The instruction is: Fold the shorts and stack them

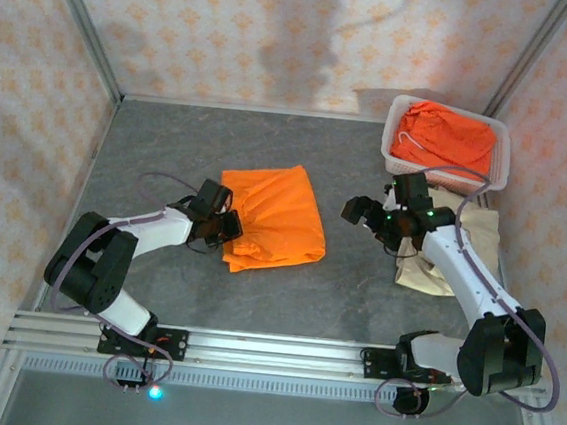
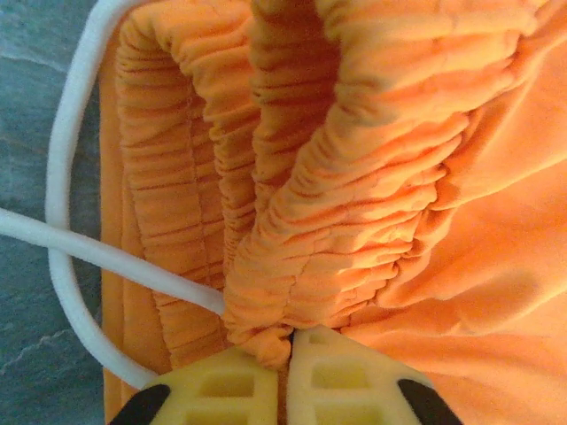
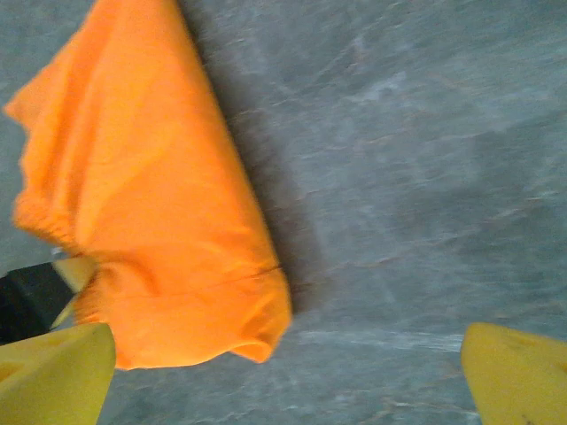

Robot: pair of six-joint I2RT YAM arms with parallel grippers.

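A folded pair of bright orange shorts (image 1: 273,217) lies in the middle of the grey table (image 1: 170,141). My left gripper (image 1: 230,225) is at their left edge, shut on a fold of the gathered waistband (image 2: 354,177). The cloth is pinched between the yellow fingertips (image 2: 221,390), and the white drawstring (image 2: 71,177) loops beside it. My right gripper (image 1: 364,215) hovers open just right of these shorts (image 3: 151,195), its fingers wide apart over bare table (image 3: 399,177). A beige pair (image 1: 423,276) lies under the right arm. More orange shorts (image 1: 447,136) fill the basket.
The white mesh basket (image 1: 502,158) stands at the back right corner. Patterned walls with metal frames close in the table on three sides. A rail runs along the near edge by the arm bases.
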